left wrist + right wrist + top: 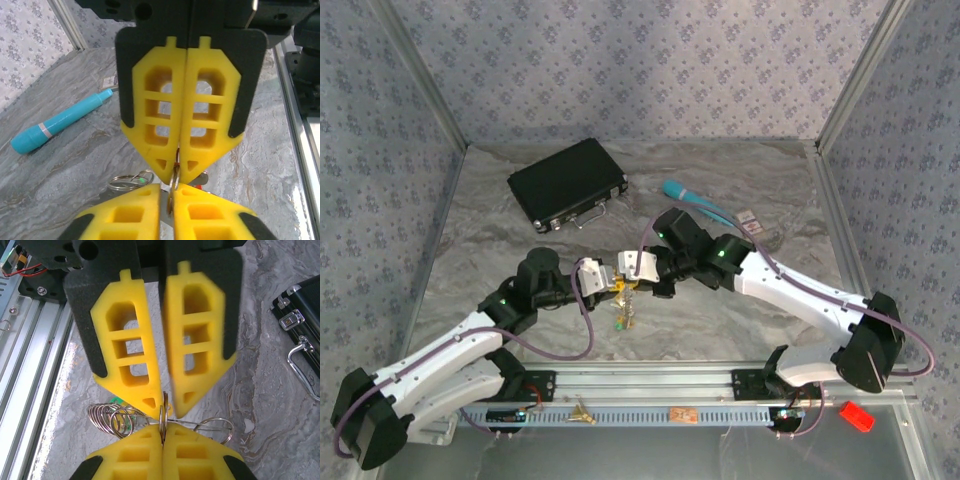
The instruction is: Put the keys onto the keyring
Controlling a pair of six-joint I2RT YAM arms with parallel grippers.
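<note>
Both arms are meeting over the middle of the desk, tips facing each other. The left fingers are standing slightly parted, with a thin wire loop of the keyring in the gap at their very tips. The right fingers are clenching together at the same loop; cannot tell whether either pad is touching it. More silver loops are bunching just below the tips on both sides. The keys are dangling under the meeting point in the top view. In the left wrist view, a green head and a red one are peeking out beside the loops. A teal pen and a black case are lying well apart toward the far side of the desk. A red block is sitting near the right arm's base.
</note>
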